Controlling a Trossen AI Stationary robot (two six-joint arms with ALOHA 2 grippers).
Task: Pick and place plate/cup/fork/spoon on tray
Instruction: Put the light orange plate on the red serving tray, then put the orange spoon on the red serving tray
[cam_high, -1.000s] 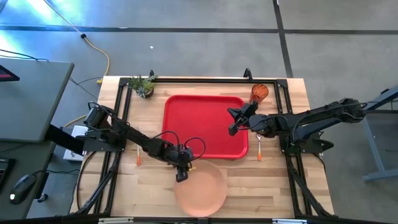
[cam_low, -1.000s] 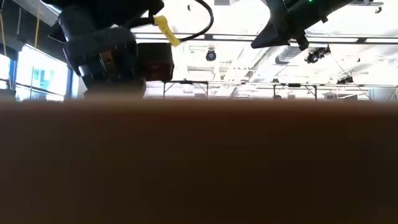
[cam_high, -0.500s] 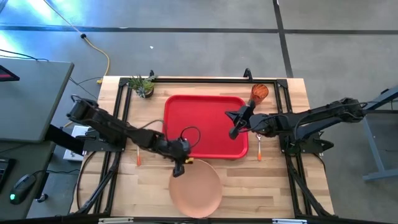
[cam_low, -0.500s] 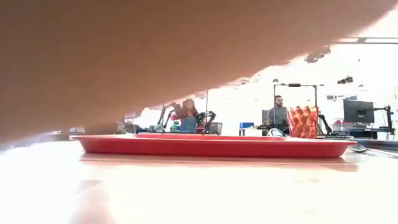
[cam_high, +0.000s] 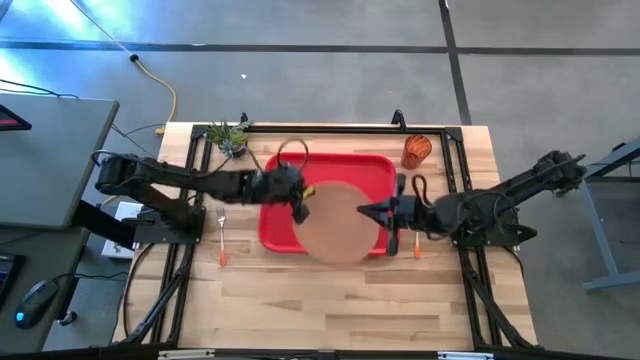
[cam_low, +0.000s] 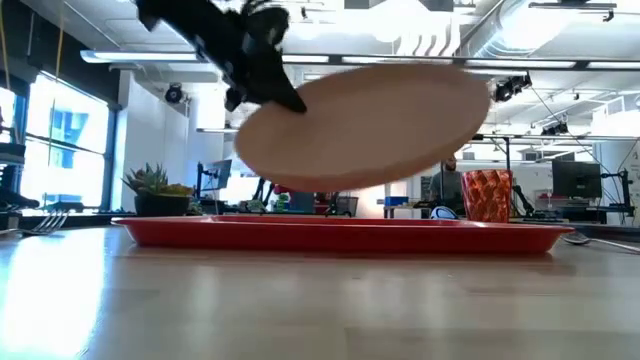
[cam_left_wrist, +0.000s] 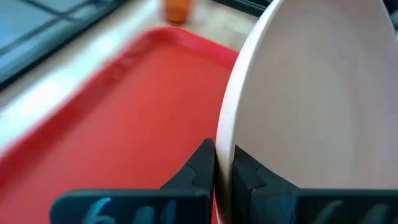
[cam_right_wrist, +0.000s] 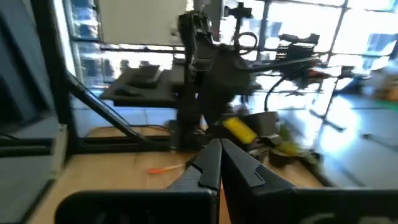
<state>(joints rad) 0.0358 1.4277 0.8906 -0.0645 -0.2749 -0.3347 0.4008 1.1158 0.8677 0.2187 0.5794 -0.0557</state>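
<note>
The peach plate (cam_high: 335, 225) hangs tilted above the red tray (cam_high: 280, 190), held by my left gripper (cam_left_wrist: 222, 168), which is shut on its left rim. My right gripper (cam_high: 362, 211) is shut and empty (cam_right_wrist: 219, 158) at the plate's right edge. The orange cup (cam_high: 416, 150) stands on the table past the tray's far right corner. The fork (cam_high: 222, 245) lies on the table left of the tray. The spoon (cam_high: 416, 240) lies on the table right of the tray. My left gripper pinches the plate's rim (cam_left_wrist: 224, 146) between its two fingers, one on each face. It comes from the table's left, at the plate's left edge (cam_low: 292, 100). The plate is lifted clear of the tray and tilted. I cannot tell whether my right gripper touches the plate.
A small potted plant (cam_high: 230, 137) stands at the table's far left corner. Black frame rails (cam_high: 195, 180) run along the table's left and right sides. Bare wood (cam_high: 330, 310) lies between the tray and the table's near edge.
My left gripper has lifted the plate off the table near the near edge and carried it up and toward the far edge, over the tray. The plate now hangs tilted and clear. My right gripper has moved a little toward the near edge.
</note>
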